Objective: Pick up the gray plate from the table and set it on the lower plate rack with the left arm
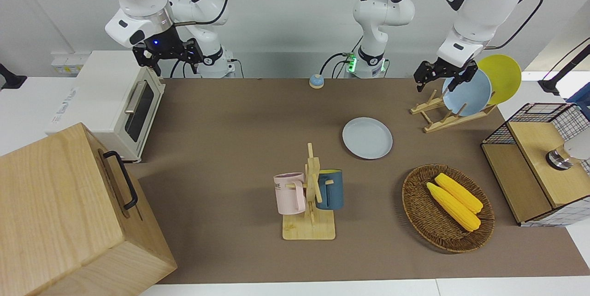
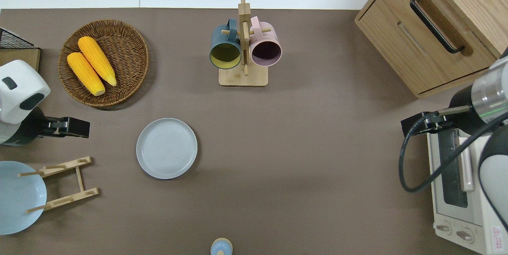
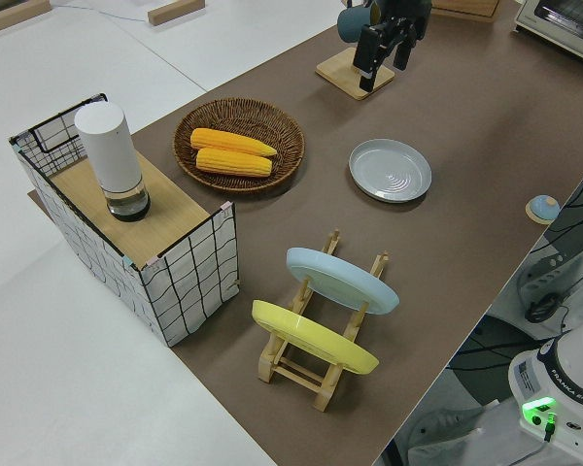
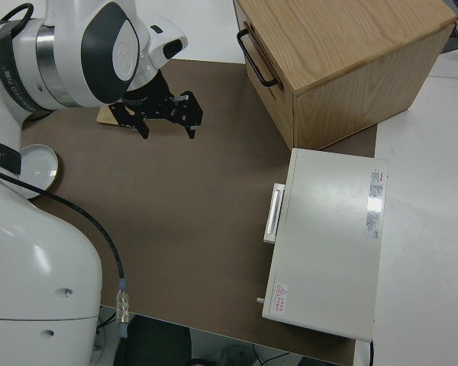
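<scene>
Nearest our bases, the lower plate rack (image 2: 47, 171) holds a light blue plate (image 1: 466, 93) and a yellow plate (image 1: 502, 77) upright in its slots. Our left gripper (image 1: 445, 77) hangs empty, jaws spread, just past the rack's free end. The gray plate (image 2: 166, 148) lies flat on the desk (image 2: 317, 136), beside the rack and slightly farther out. Our right arm is parked, jaws spread.

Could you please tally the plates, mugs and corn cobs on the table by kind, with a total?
Plates: 3, the gray plate flat on the table, plus the light blue plate and the yellow plate standing in the plate rack.
Mugs: 2, the pink mug and the dark blue mug.
Corn cobs: 2.
Total: 7.
</scene>
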`<state>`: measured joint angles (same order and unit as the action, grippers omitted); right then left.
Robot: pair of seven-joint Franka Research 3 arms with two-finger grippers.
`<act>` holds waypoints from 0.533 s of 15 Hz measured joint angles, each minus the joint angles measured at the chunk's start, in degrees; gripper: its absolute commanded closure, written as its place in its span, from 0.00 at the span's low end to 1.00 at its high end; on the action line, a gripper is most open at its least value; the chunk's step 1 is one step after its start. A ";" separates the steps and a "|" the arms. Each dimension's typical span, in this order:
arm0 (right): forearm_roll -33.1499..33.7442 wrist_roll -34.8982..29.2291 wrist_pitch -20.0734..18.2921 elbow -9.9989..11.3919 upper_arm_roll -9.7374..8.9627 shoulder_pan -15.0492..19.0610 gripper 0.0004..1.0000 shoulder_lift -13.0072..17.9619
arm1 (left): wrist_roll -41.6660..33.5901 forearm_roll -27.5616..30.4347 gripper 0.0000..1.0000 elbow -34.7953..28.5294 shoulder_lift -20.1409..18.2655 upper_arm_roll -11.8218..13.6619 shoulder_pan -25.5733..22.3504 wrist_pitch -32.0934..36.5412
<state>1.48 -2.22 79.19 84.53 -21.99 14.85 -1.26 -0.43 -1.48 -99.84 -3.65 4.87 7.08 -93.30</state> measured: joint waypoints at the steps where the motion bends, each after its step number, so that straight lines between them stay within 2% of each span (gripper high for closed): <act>1: 0.00 0.00 0.00 0.00 0.00 0.00 0.02 0.00 | 0.00 0.01 0.01 0.00 0.07 0.00 0.00 0.00; 8: 0.00 0.00 0.00 0.00 0.00 0.00 0.02 0.00 | 1.61 0.49 0.01 -0.13 0.45 -0.78 0.00 0.04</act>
<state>1.48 -2.22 79.19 84.53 -21.99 14.85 -1.26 1.18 -0.99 -99.97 -3.20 4.09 7.08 -93.26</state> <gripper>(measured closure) 0.013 0.004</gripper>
